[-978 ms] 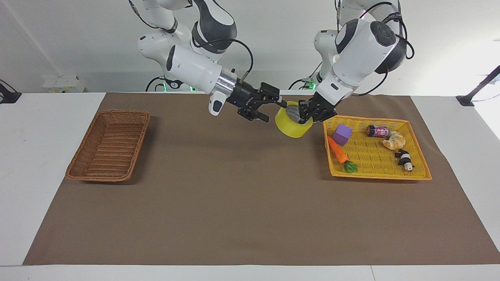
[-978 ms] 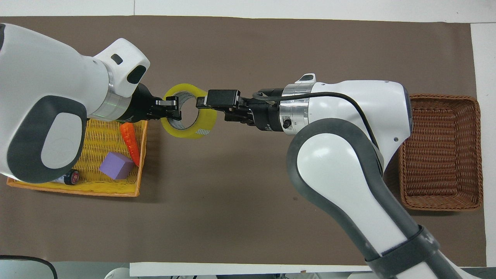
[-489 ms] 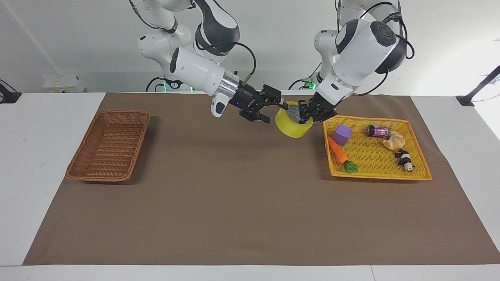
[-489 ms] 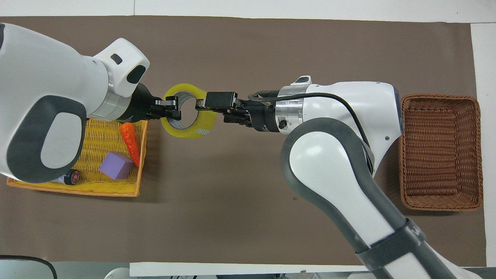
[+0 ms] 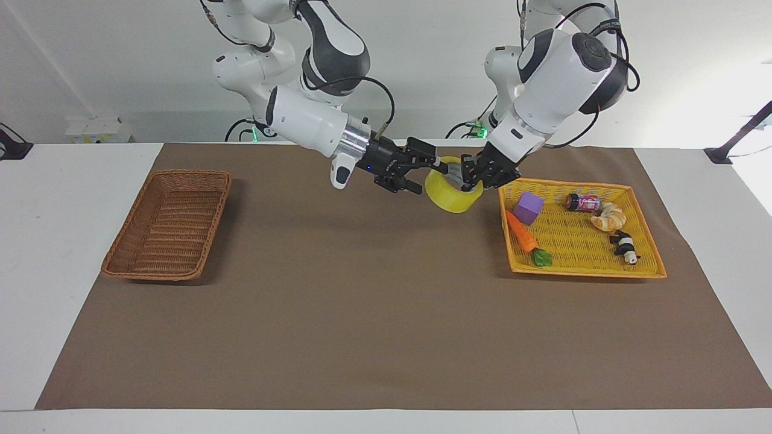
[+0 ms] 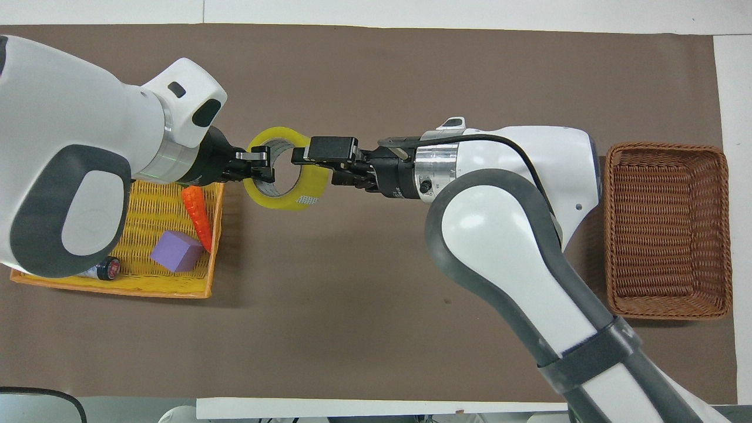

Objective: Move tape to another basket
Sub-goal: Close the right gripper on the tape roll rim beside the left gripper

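The yellow tape (image 5: 449,199) hangs in the air over the brown mat, just beside the yellow-orange tray's edge toward the table's middle. My left gripper (image 5: 467,179) is shut on the roll's wall on the tray side; it also shows in the overhead view (image 6: 258,167). My right gripper (image 5: 431,176) is open at the roll's other side, one finger reaching into the ring's hole and one outside it. In the overhead view the right gripper (image 6: 299,157) overlaps the tape (image 6: 294,200). The brown wicker basket (image 5: 169,223) (image 6: 667,229) stands empty at the right arm's end.
A flat yellow-orange tray (image 5: 648,256) (image 6: 141,288) at the left arm's end holds a carrot (image 5: 523,234), a purple cube (image 5: 529,207), a small can (image 5: 582,202), a bread roll (image 5: 609,218) and a panda toy (image 5: 624,246). A brown mat (image 5: 362,313) covers the table.
My right gripper has barely moved, and its fingers still straddle the roll's wall. The left gripper and the tape have stayed in place.
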Action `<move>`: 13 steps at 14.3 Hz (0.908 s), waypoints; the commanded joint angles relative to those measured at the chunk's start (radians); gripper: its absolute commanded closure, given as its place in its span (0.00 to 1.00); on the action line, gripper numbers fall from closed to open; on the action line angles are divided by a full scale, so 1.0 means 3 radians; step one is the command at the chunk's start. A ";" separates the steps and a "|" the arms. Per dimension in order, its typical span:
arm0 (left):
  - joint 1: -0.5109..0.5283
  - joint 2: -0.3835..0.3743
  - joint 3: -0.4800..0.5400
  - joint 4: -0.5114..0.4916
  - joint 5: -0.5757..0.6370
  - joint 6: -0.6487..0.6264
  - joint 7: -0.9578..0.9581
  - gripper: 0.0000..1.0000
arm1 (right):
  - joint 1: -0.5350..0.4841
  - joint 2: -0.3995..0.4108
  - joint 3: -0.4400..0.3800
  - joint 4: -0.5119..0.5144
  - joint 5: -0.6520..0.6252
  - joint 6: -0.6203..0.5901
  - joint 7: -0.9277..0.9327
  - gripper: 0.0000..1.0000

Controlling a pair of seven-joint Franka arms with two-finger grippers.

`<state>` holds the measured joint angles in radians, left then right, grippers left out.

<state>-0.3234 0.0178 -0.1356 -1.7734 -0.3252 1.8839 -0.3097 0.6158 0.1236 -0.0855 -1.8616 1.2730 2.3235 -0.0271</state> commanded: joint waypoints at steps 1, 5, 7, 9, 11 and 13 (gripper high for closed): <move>0.0025 -0.0054 -0.0008 -0.0015 -0.0041 -0.0067 0.0020 1.00 | 0.0080 -0.0008 -0.0007 -0.0002 0.0077 0.0068 -0.0078 0.00; 0.0025 -0.0054 -0.0008 -0.0015 -0.0041 -0.0067 0.0015 0.99 | 0.0080 -0.0008 -0.0007 -0.0007 0.0077 0.0068 -0.0083 0.01; 0.0025 -0.0054 -0.0008 -0.0010 -0.0041 -0.0087 0.0015 0.99 | 0.0080 -0.0008 -0.0007 -0.0002 0.0077 0.0068 -0.0088 0.07; 0.0025 -0.0054 -0.0013 -0.0005 -0.0041 -0.0087 0.0010 0.99 | 0.0080 -0.0008 -0.0012 -0.0007 0.0077 0.0073 -0.0124 0.20; 0.0025 -0.0054 -0.0008 -0.0005 -0.0041 -0.0087 0.0010 0.99 | 0.0075 -0.0008 -0.0012 -0.0017 0.0077 0.0063 -0.0124 0.51; 0.0025 -0.0054 -0.0008 -0.0005 -0.0041 -0.0103 0.0010 0.98 | 0.0075 -0.0008 -0.0012 -0.0017 0.0077 0.0058 -0.0119 0.93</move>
<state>-0.3224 0.0164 -0.1350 -1.7724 -0.3252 1.8734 -0.3097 0.6377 0.1241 -0.0891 -1.8647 1.2731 2.3351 -0.0334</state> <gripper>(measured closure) 0.784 0.405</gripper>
